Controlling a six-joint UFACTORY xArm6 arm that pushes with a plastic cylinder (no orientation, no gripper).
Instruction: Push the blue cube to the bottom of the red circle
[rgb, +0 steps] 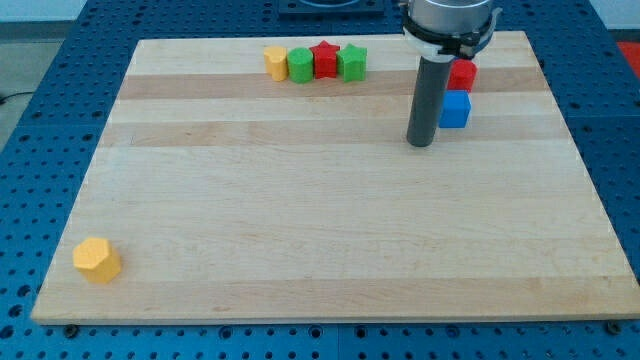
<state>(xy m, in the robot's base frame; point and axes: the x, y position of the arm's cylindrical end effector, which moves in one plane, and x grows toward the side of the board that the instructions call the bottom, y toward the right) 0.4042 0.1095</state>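
Premises: a laboratory or robotics test bench. A wooden board (330, 220) rests on a blue perforated mounting table (40, 120).

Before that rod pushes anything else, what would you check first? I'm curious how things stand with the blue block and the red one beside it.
1. My tip in view: ok, it rests on the wooden board, at the view's left of the blue cube.
2. Tip touching the blue cube: cannot tell; the two are very close.
3. Blue cube below the red circle block: ok, it sits directly beneath it in the view.
4. The two blocks touching: cannot tell, they seem to meet.
5. Other blocks out of the way: ok, the row of yellow block, green block, red star and second green block lies toward the view's top left; the yellow hexagon block is at the bottom left.
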